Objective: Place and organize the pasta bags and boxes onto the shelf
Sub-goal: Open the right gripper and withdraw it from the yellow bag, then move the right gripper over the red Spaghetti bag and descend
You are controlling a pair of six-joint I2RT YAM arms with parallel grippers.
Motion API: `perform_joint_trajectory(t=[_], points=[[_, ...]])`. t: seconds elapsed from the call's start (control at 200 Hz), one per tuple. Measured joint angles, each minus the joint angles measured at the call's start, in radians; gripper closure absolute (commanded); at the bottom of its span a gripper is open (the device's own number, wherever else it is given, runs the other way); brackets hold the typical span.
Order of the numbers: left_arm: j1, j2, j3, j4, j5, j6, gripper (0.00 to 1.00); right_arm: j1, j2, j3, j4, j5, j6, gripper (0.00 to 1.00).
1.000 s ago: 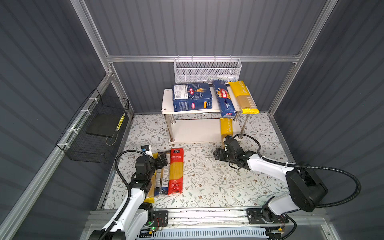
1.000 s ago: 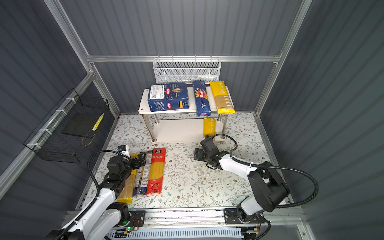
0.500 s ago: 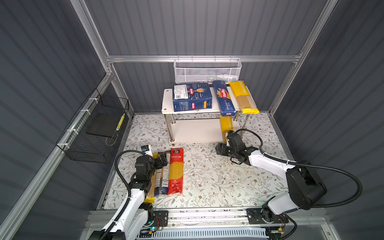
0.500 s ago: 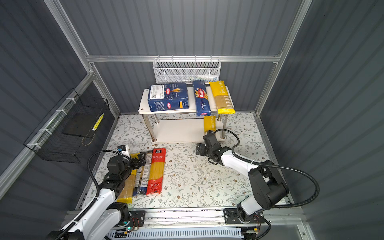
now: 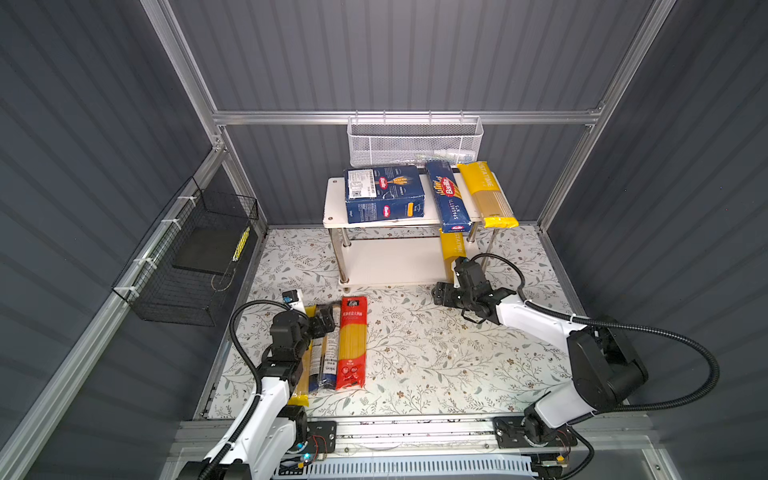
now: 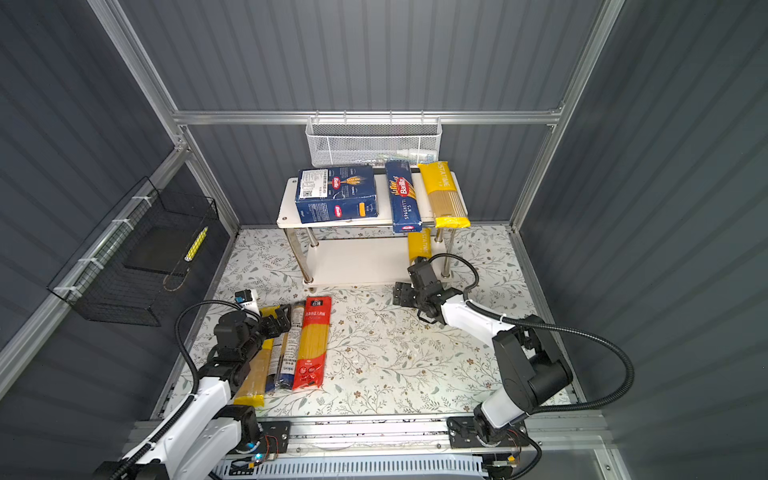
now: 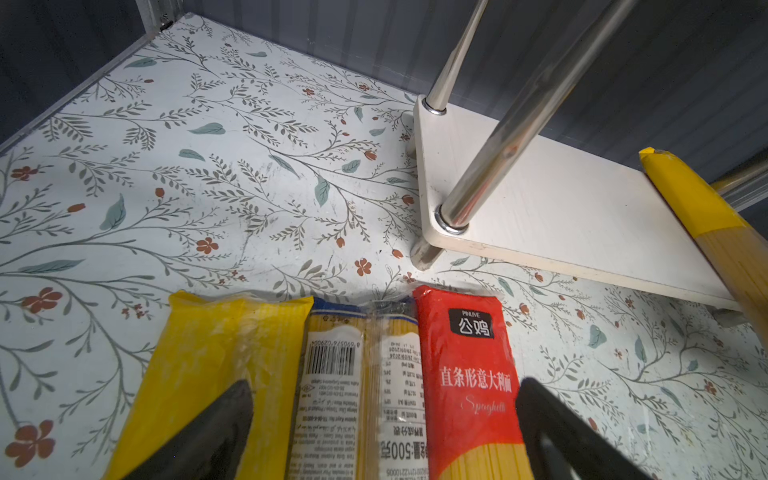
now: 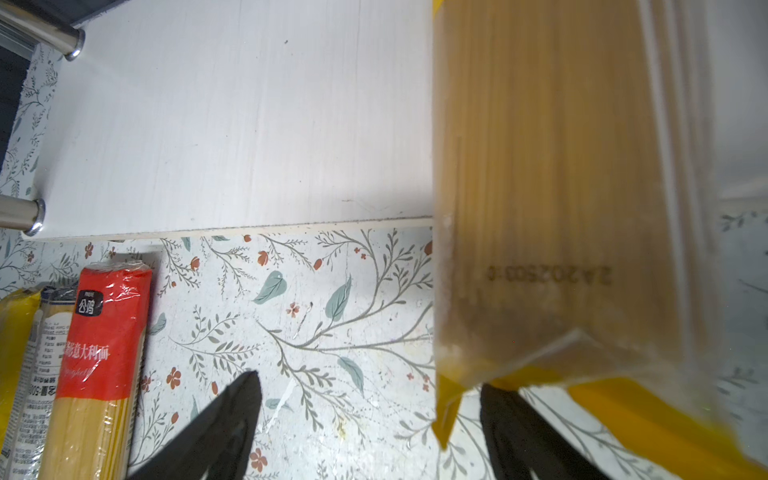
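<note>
Grey ribbed walls box in a floral-papered desk (image 5: 415,365), and the shelf (image 5: 333,208) stands at the back. Its top board already carries the wide Barilla box (image 5: 384,199), the narrow SPAGHETTI box (image 5: 451,199) and the top-board yellow bag (image 5: 490,199). The lower-board yellow bag (image 8: 561,166) lies partly on the lower board. Its near end sticks out past the front edge toward my right tool (image 8: 368,386). That tool's jaws stand wide with nothing between them. The bag's yellow end sits right by one finger, outside the gap, and I cannot tell whether they touch.

My left tool (image 7: 384,384) hangs over three packets lying side by side on the desk: the desk yellow bag (image 7: 224,340), the blue-and-white labelled packet (image 7: 357,374) and the red bag (image 7: 461,353). Its jaws are spread wide and grip nothing.

I judge these packets to be light and stiff along their length, but brittle inside slick film that will slide. I would pinch one gently across its narrow width near the middle, not at a crimped end. The overhanging bag probably needs only a push along its length to seat it.
</note>
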Motion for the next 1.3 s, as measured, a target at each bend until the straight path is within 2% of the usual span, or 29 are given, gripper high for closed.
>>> perform_joint_trajectory(t=[0.11,0.27,0.435,0.615,0.79,0.985,1.296], points=[[0.0,0.002,0.037,-0.071,-0.003,-0.002,0.0,0.047,-0.068,0.0,-0.055,0.032,-0.01,0.13],[0.0,0.005,0.126,-0.192,0.034,-0.047,0.0,0.182,-0.186,0.006,-0.128,0.079,0.0,0.11],[-0.008,0.019,0.17,-0.252,0.05,-0.051,0.0,0.316,-0.177,0.06,-0.201,0.13,0.06,0.09],[-0.008,0.019,0.17,-0.233,0.024,-0.013,0.0,0.494,0.0,0.179,-0.204,0.158,0.188,0.05],[-0.008,0.034,0.153,-0.178,-0.004,0.011,0.0,0.615,0.2,0.311,-0.184,0.148,0.288,0.03],[-0.008,-0.01,0.077,-0.135,-0.026,0.016,0.0,0.657,0.378,0.493,-0.228,0.129,0.349,0.01],[-0.008,-0.058,0.039,-0.106,-0.067,0.018,0.0,0.679,0.537,0.708,-0.379,0.132,0.412,0.01]])
